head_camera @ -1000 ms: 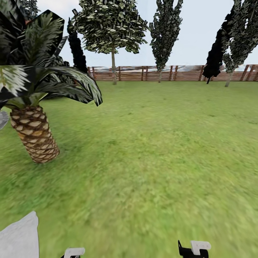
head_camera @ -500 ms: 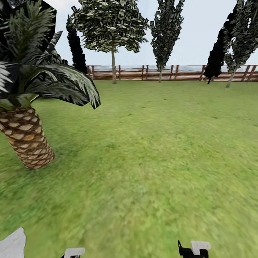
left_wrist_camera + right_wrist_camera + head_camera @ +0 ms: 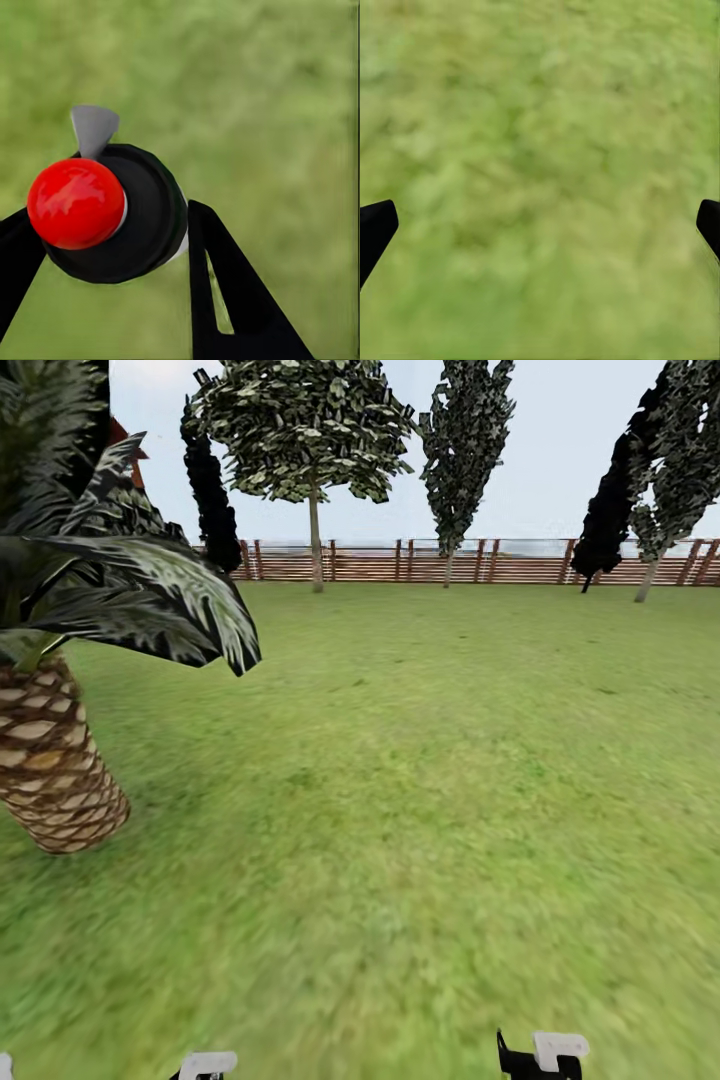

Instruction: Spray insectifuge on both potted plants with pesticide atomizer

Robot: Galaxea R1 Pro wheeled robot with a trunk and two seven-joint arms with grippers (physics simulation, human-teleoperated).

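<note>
Since the earlier head frames the palm [image 3: 55, 760] has slid leftward as the camera advances over the lawn [image 3: 420, 810]; fence [image 3: 480, 563] ahead.

Left wrist view: left gripper [image 3: 112, 247] clamped on the pesticide atomizer [image 3: 112, 214], red cap toward camera, carried for transport.

Right wrist view: right gripper [image 3: 540, 225] spread wide, holding nothing, over grass.

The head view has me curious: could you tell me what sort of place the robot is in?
It looks like a fenced garden: an open green lawn, a brown slatted wooden fence along the far edge with trees in front of it, and a palm close on the left.
</note>
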